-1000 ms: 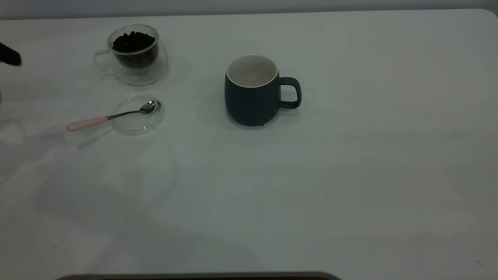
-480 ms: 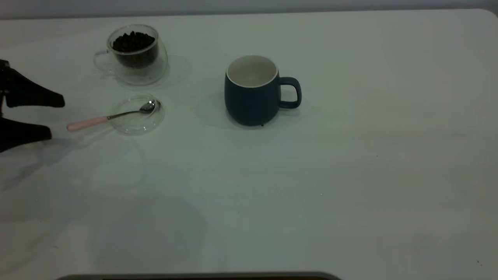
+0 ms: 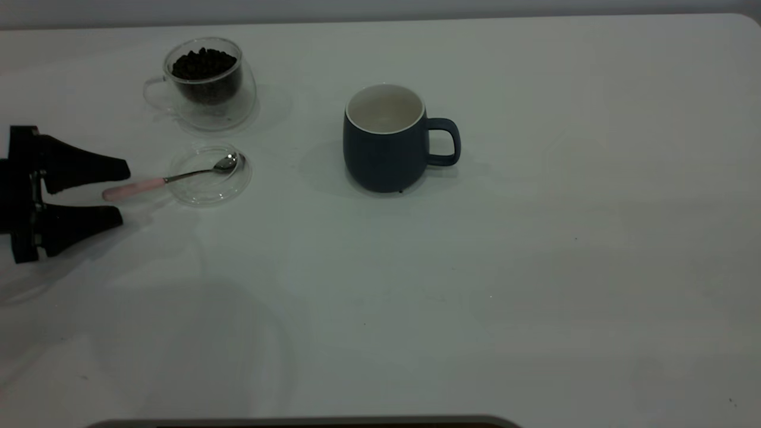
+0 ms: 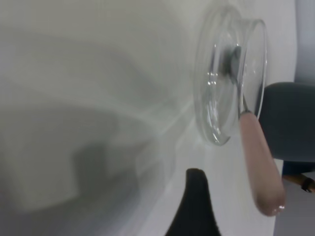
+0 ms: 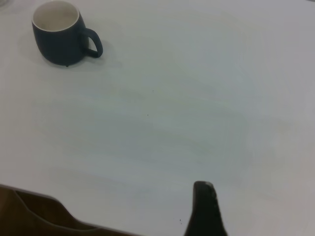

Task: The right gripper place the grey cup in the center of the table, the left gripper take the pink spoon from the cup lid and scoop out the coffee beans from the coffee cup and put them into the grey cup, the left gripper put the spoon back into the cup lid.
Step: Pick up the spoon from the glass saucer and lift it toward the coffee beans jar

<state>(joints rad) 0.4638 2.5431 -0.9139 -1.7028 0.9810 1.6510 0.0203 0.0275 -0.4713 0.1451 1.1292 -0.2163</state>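
A wide white table point(image 3: 535, 267) fills the scene, and out in its middle stands the grey cup point(image 3: 385, 139), upright, white inside on show, handle turned toward the right arm's side. Over on the left arm's side sits the glass coffee cup point(image 3: 205, 83), loaded with dark coffee beans point(image 3: 204, 63). Just in front of it lies the clear cup lid point(image 3: 209, 173), flat on the table, with the pink spoon point(image 3: 169, 178) resting across it: metal bowl inside the lid, pink handle poking out over the rim toward the left edge. And here's the left gripper point(image 3: 122, 195), low at that left edge, jaws spread wide, one finger either side of the handle's pink tip, not closed on it. The wrist view shows the handle point(image 4: 260, 167) right beside a black finger point(image 4: 194, 206). The right gripper shows only one dark fingertip point(image 5: 205, 209), well away from the grey cup; whether it is spread or closed, I cannot tell.
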